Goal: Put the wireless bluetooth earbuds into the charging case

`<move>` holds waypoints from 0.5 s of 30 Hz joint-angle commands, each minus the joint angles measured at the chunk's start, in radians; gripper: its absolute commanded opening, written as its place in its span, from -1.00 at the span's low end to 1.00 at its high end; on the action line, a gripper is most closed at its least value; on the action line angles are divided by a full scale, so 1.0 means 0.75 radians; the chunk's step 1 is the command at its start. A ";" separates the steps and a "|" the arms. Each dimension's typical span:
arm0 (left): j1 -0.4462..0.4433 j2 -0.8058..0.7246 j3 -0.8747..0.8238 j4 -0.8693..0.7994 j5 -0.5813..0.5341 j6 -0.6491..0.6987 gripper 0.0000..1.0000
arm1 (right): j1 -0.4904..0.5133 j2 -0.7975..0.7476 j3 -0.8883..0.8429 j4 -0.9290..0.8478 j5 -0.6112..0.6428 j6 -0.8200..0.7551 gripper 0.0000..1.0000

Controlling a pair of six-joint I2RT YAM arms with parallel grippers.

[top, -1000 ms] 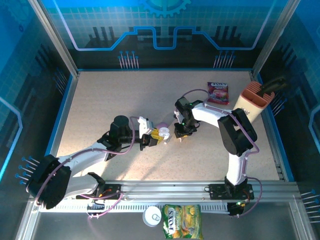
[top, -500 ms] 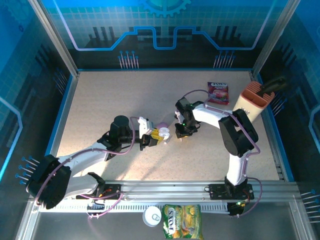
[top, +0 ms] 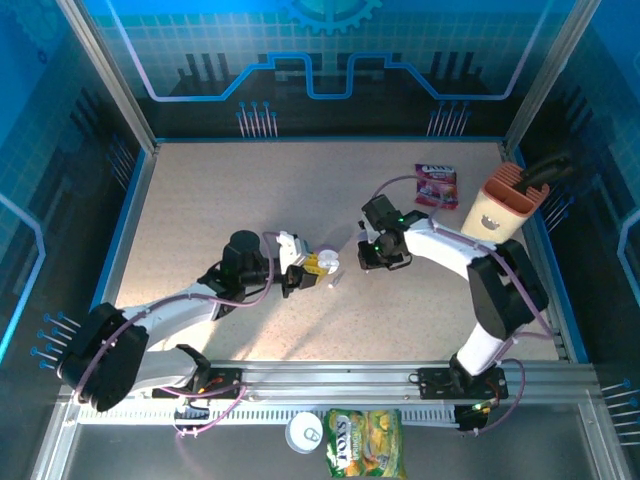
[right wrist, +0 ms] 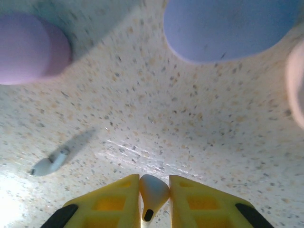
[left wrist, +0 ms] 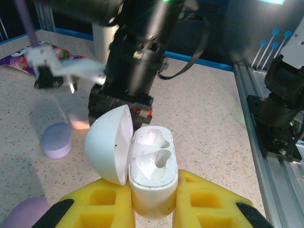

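right claw (right wrist: 154, 184) drawn back, white earbud (right wrist: 152, 195) pinched

A purple snack packet (top: 436, 186) lies near a beige holder (top: 503, 205). A green snack bag (top: 364, 442) sits beside a can (top: 303, 431).

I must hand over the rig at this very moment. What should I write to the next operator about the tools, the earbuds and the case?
The left tool is shut on the white charging case; its lid is open and both sockets are empty.
The right tool is shut on one white earbud, not yet at the case.
The second white earbud lies loose on the table.
Done: case open and held, first earbud gripped.
Left: seat the held earbud in a socket, then fetch and seat the loose one.
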 commanded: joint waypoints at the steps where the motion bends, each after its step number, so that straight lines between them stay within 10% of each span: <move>1: -0.007 0.036 -0.004 0.107 -0.020 -0.033 -0.64 | -0.011 -0.148 -0.061 0.146 0.051 0.009 -0.62; 15: -0.008 0.128 0.084 0.123 -0.038 -0.055 -0.65 | 0.068 -0.689 -0.346 0.588 0.083 -0.176 -0.67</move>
